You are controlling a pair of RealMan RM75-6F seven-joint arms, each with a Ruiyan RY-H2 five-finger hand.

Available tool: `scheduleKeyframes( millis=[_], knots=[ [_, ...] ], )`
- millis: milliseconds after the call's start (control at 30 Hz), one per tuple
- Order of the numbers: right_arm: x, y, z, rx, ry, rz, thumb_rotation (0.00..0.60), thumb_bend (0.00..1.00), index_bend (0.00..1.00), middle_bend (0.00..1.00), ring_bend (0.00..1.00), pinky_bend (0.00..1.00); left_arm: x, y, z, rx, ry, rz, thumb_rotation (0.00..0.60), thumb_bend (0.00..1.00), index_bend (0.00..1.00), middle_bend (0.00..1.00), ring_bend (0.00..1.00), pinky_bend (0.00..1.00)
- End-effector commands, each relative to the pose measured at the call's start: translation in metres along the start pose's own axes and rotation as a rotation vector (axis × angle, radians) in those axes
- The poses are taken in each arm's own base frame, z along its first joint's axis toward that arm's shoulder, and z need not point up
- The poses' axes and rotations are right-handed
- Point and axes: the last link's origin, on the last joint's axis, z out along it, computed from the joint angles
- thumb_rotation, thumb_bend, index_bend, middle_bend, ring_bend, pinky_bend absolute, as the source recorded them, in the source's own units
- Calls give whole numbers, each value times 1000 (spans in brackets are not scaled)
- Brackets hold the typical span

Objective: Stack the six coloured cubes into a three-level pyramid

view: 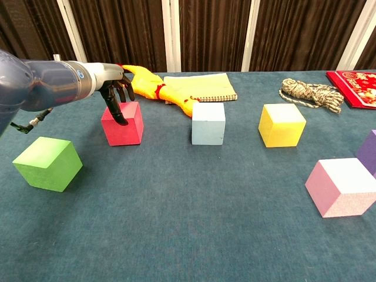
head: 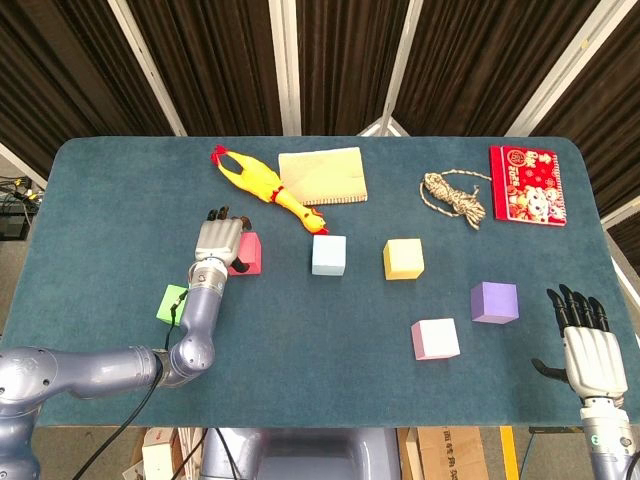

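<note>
Right, my left hand (view: pixel 116 94) is draped over the red cube (view: pixel 123 123), thumb down across its near face and fingers at its far side, but I can't tell yet whether they actually grip it. The cube sits flat on the surface (head: pixel 300 330), left of the pale blue cube (head: pixel 328 254) and just ahead of the rubber chicken (head: pixel 256 184). To do this well I want fingers on one side and thumb on the opposite face, squeezing square so it doesn't twist out, then a straight lift before any sideways travel. The green cube (view: pixel 47 163) sits nearer me on the left, so I'll keep my forearm high over it. The yellow cube (head: pixel 403 258), purple cube (head: pixel 494 301) and pink cube (head: pixel 435 338) lie well apart to the right, nothing stacked so far. My right hand (head: pixel 585 340) waits at the surface's near right corner, fingers spread, holding nothing.
</note>
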Motion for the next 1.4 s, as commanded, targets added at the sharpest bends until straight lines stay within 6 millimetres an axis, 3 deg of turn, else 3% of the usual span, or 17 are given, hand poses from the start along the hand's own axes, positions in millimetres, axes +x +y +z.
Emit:
scheduleKeyframes(
  millis=[33, 467, 667, 933, 1167, 1400],
  knots=[
    [0, 0, 0, 0, -1, 0, 600, 132, 69, 0, 31, 11, -2, -1, -1, 10, -6, 15, 600, 244, 282, 273, 7, 0],
    [-1, 0, 1, -6, -12, 1, 600, 132, 69, 0, 31, 11, -10, 2, 1, 20, -39, 24, 600, 251, 290, 285, 15, 0],
    [-1, -1, 1, -3, -7, 2, 600, 132, 69, 0, 31, 11, -8, 2, 2, 7, -20, 14, 600, 384, 329, 320, 33, 0],
    [-1, -2, 1, -2, -7, 4, 600, 132, 69, 0, 31, 11, 1, 4, 0, 5, -14, 4, 600, 383, 330, 320, 33, 0],
    [-2, -2, 2, -3, -10, 0, 600, 132, 69, 0, 31, 11, 19, 21, -6, -33, 10, -9, 600, 381, 329, 309, 33, 0],
    [-2, -2, 2, -4, -9, -1, 600, 132, 69, 0, 31, 11, 21, 34, -9, -31, -15, -24, 600, 340, 326, 295, 33, 0]
  ],
)
